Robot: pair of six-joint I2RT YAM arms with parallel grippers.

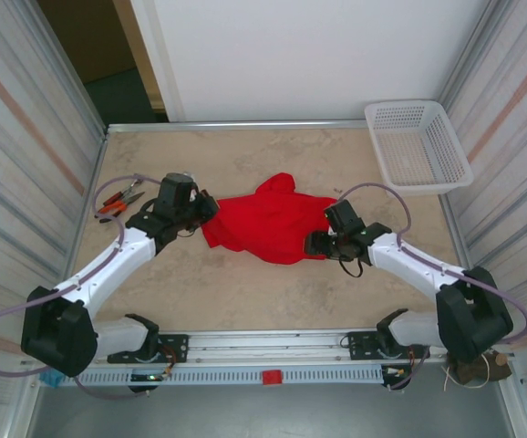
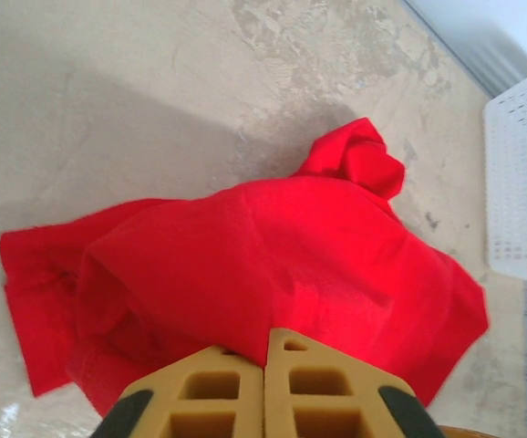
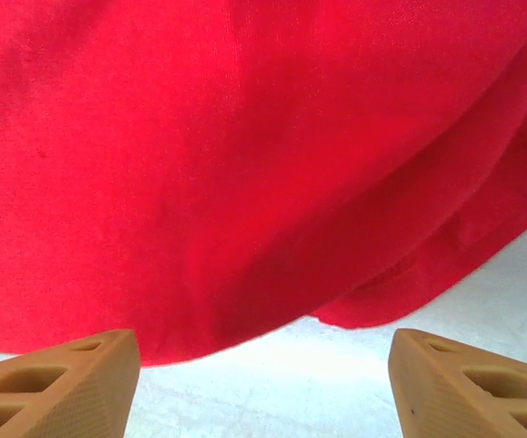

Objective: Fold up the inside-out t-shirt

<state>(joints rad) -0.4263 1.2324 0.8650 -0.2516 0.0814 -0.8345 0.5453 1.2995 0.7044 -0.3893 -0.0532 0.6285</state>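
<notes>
— Red t-shirt (image 1: 268, 224): where did it lie?
— Crumpled mid-table (image 1: 245, 292), between both arms.
— And the jaws?
— On the left gripper (image 2: 265, 351) they were together at the cloth's edge; on the right gripper (image 3: 263, 345) they stood apart, cloth just ahead.

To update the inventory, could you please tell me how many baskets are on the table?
1. The white basket sits at the far right corner of the table, apart from the shirt. None looks hidden.
</notes>
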